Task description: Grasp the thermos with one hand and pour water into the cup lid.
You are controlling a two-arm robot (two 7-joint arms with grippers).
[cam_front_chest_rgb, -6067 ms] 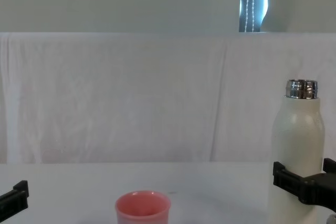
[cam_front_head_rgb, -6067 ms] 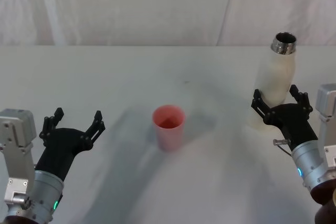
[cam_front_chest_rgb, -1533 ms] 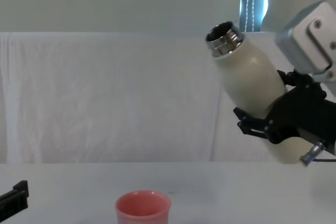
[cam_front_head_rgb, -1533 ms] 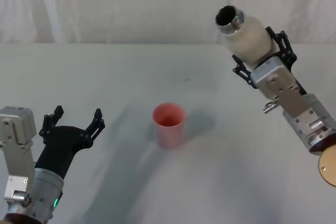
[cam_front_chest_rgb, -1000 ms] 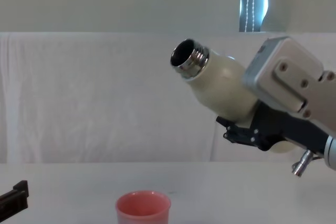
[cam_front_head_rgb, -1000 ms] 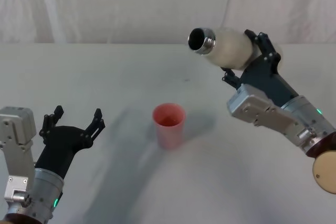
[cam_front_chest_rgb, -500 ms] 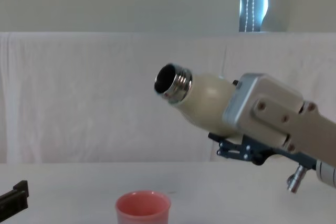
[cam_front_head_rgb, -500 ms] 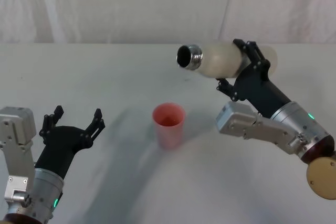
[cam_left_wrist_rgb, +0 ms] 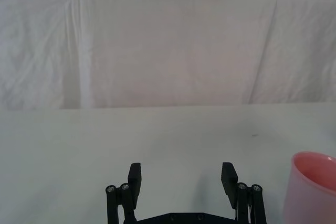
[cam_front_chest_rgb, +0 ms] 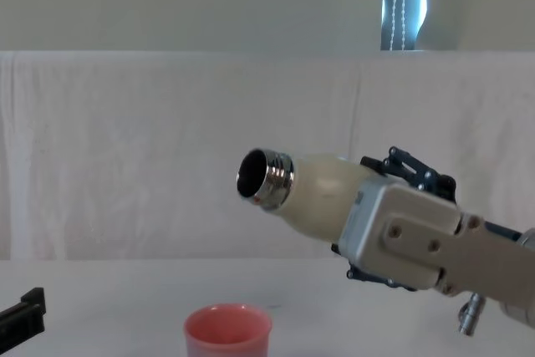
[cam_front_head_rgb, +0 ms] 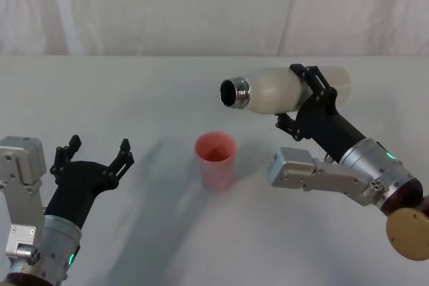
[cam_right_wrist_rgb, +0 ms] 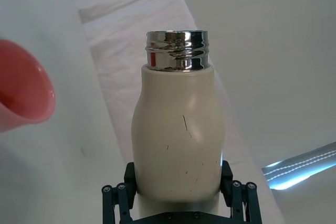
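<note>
The tall cream-white thermos with a shiny steel neck (cam_front_head_rgb: pixel 285 89) hangs nearly level above the white table (cam_front_head_rgb: pixel 167 92), mouth toward nine o'clock, at two o'clock from the small pink plastic cup lid. The black right gripper (cam_front_head_rgb: pixel 310 103) clamps its body. The left gripper (cam_front_head_rgb: pixel 92 160) rests spread at eight o'clock.

The right arm's black two-fingered gripper (cam_front_head_rgb: pixel 305 102) sits right of centre in the head view, fingers clamped on either side of the tall cream-white thermos (cam_front_head_rgb: pixel 281 90) and holding it off the table (nearly level). Its silver-grey wrist runs toward the lower right corner. The left arm's black gripper (cam_front_head_rgb: pixel 92 160) rests at lower left, fingers spread wide.
</note>
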